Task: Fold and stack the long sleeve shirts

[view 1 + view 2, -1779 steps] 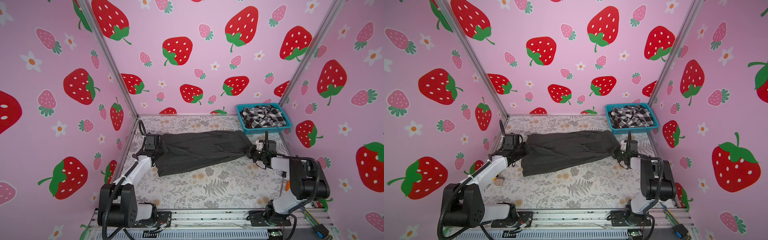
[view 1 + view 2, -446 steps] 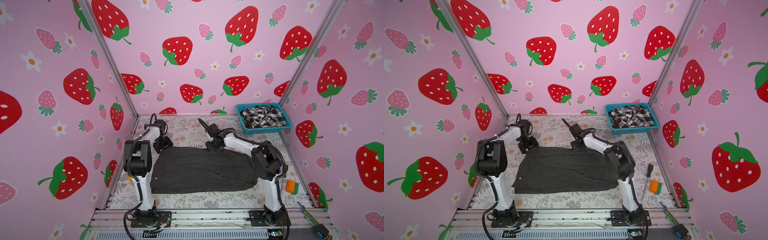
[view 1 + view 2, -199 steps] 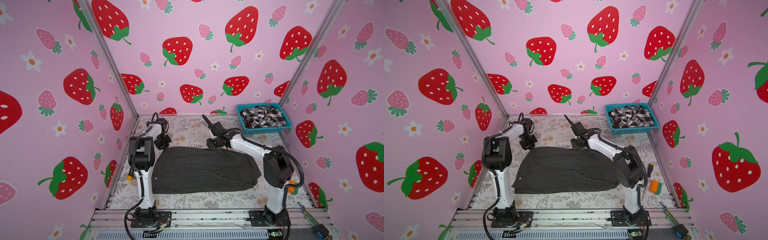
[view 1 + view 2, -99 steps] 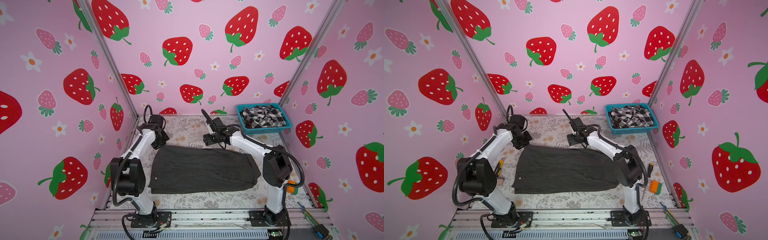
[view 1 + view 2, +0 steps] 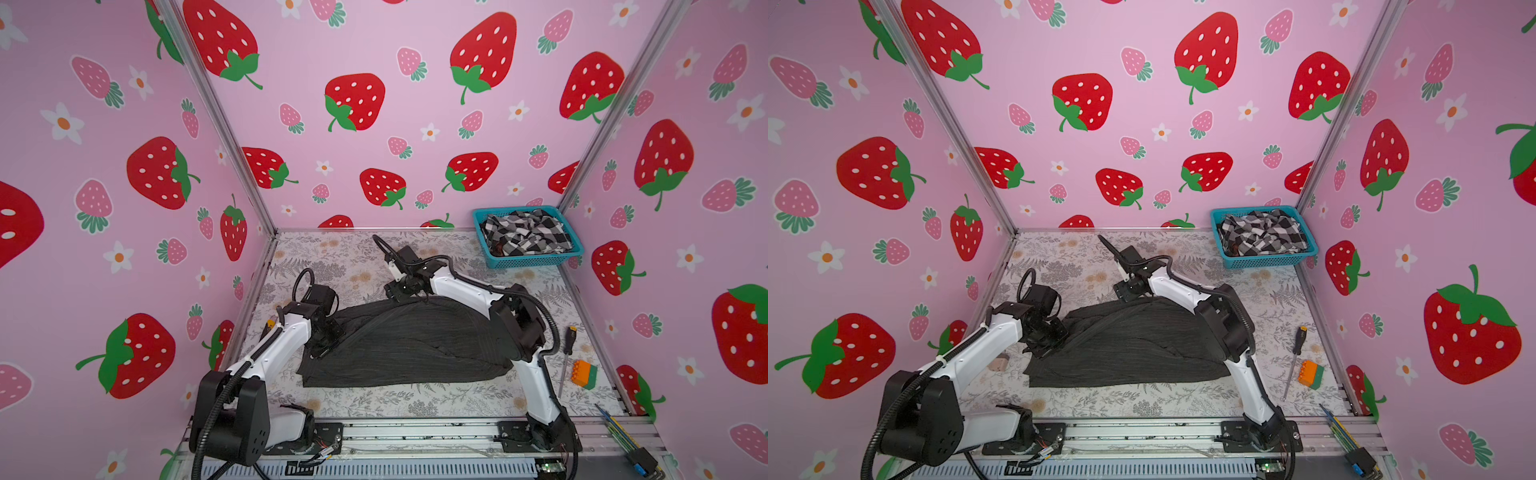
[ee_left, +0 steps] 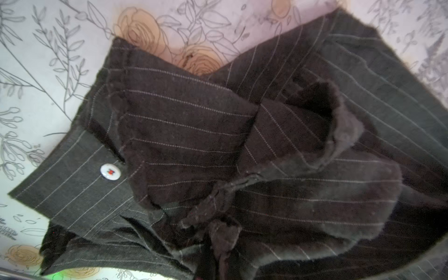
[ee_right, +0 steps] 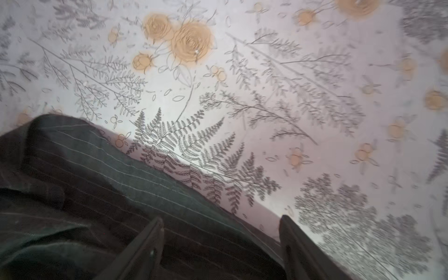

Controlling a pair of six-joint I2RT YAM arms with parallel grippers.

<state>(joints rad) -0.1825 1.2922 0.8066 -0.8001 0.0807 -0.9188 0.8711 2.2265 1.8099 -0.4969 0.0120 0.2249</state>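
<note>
Two grippers flank the charcoal pinstriped shirt (image 5: 415, 345) spread on the floral table (image 5: 374, 405): the left gripper (image 5: 327, 337) is clamped on its bunched left edge, and the right gripper (image 7: 221, 232) hangs with fingers apart over its far edge. The checked shirt (image 5: 525, 235) lies heaped in the blue basket (image 5: 536, 261).

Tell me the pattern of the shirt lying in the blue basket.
Black-and-white checks; the checked shirt shows best in a top view, crumpled in the basket.
</note>
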